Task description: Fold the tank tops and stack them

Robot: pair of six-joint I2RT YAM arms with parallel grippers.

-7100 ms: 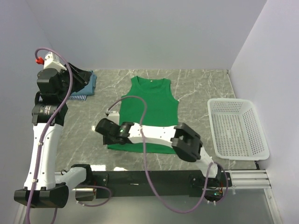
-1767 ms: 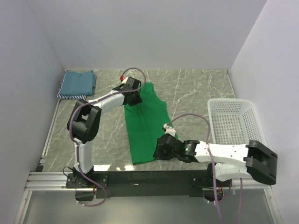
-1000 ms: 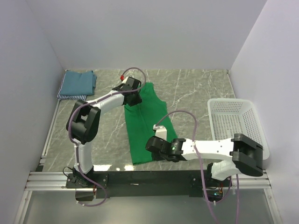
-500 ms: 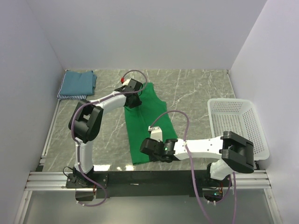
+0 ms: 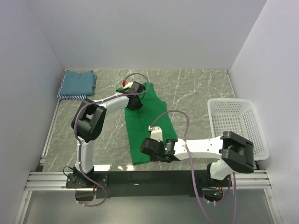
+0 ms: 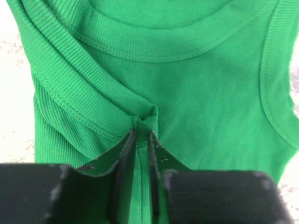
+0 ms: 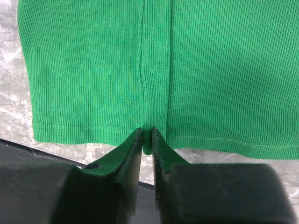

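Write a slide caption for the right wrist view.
Right gripper pinches the bottom hem of the green tank top on the marble table.

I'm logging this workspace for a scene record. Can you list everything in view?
green tank top: 1, bright green, folded lengthwise, mid-table
teal-blue tank top: 1, teal-blue, folded, far left corner, atop the striped one
striped tank top: 1, navy and white, under the teal one, only its edge showing
mesh basket: 1, white, right side
table: 1, grey marble pattern
left gripper: 1, black, pinching the green top by its armhole edge
right gripper: 1, black, pinching its hem
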